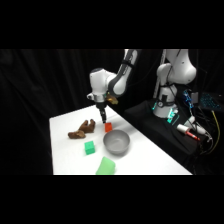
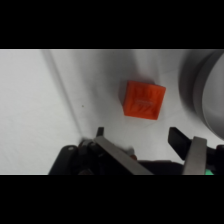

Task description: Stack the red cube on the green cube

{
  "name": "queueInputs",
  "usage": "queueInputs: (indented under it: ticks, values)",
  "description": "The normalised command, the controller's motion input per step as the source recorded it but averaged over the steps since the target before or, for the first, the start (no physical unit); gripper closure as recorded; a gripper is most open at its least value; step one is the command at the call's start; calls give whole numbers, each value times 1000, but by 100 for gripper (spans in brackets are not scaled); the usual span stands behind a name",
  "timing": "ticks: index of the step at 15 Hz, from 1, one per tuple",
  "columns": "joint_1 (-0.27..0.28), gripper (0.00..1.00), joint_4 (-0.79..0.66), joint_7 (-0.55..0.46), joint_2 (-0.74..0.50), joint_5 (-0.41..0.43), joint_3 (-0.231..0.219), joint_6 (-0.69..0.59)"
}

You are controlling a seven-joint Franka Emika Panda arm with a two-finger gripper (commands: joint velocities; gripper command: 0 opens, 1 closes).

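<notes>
The red cube (image 1: 108,127) lies on the white table (image 1: 70,155) just behind the grey bowl. In the wrist view the red cube (image 2: 144,100) sits flat on the table, ahead of my gripper (image 2: 137,135). Its two fingers stand apart, open, with nothing between them. From the side, my gripper (image 1: 103,119) hangs just above and slightly left of the red cube. The green cube (image 1: 89,147) rests further forward on the table, left of the bowl.
A grey bowl (image 1: 116,142) stands right beside the red cube; its rim (image 2: 202,85) fills the wrist view's right edge. A brown lumpy toy (image 1: 83,129) lies to the left. A larger light green slanted block (image 1: 105,166) sits near the front edge.
</notes>
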Motion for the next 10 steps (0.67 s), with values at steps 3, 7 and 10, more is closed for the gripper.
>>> queueInputs:
  ticks: [3,7,10]
  values:
    - [-79,0,-9,-55,156,214,110,215]
    - [-90,0,-40,-68,114,193,129,230]
    - [-111,0,-80,-84,82,158,116,252]
